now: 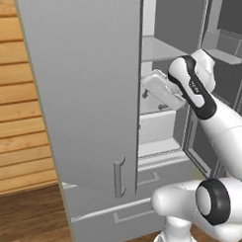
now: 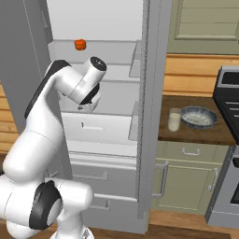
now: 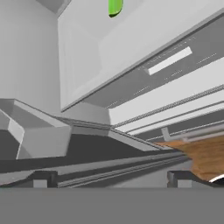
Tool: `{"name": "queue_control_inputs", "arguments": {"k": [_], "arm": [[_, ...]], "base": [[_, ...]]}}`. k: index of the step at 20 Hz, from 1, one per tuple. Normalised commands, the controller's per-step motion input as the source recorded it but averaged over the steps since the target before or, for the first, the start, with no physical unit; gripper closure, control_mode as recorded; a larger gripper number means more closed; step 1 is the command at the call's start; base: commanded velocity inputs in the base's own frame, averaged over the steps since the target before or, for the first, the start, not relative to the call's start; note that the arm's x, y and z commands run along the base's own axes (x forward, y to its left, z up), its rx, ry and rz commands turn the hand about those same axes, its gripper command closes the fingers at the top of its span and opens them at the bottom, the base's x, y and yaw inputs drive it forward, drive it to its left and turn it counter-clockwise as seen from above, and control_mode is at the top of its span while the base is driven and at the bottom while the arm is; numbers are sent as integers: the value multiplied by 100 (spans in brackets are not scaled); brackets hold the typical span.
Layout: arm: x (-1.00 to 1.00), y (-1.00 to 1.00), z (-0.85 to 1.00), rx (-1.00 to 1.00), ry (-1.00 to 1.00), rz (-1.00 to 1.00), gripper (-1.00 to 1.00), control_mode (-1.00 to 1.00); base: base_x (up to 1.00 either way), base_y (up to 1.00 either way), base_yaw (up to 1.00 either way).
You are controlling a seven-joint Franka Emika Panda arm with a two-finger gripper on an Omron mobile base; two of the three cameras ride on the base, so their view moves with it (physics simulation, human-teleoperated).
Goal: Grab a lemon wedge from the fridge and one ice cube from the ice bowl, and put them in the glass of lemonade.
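The fridge (image 1: 87, 94) stands with its left door swung wide, and my arm reaches into its middle section. A bright green lemon wedge (image 3: 114, 6) shows at the top edge of the hand view, lying on a pale shelf surface well beyond my gripper (image 3: 111, 178). The gripper is open, its two dark fingertips (image 3: 43, 177) far apart with nothing between them. On the wooden counter right of the fridge stands the glass of lemonade (image 2: 174, 120). Beside it sits the ice bowl (image 2: 199, 116).
A round orange-red item (image 2: 80, 44) sits on an upper fridge shelf. A white drawer (image 2: 98, 126) lies below the hand. The open fridge door (image 2: 151, 102) separates the arm from the counter. A stove (image 2: 228, 88) stands at the far right.
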Motion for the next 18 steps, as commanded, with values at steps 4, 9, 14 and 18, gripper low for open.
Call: {"name": "queue_control_inputs", "arguments": {"k": [4, 9, 14, 18], "arm": [[21, 68, -19, 0, 7, 0, -100, -100], [-6, 59, -17, 0, 3, 0, -100, -100], [-56, 23, -5, 5, 0, 0, -100, -100], [-43, 59, -12, 6, 0, 0, -100, -100]], "base": [[0, 0, 0], [0, 0, 0], [0, 0, 0], [0, 0, 0]]}}
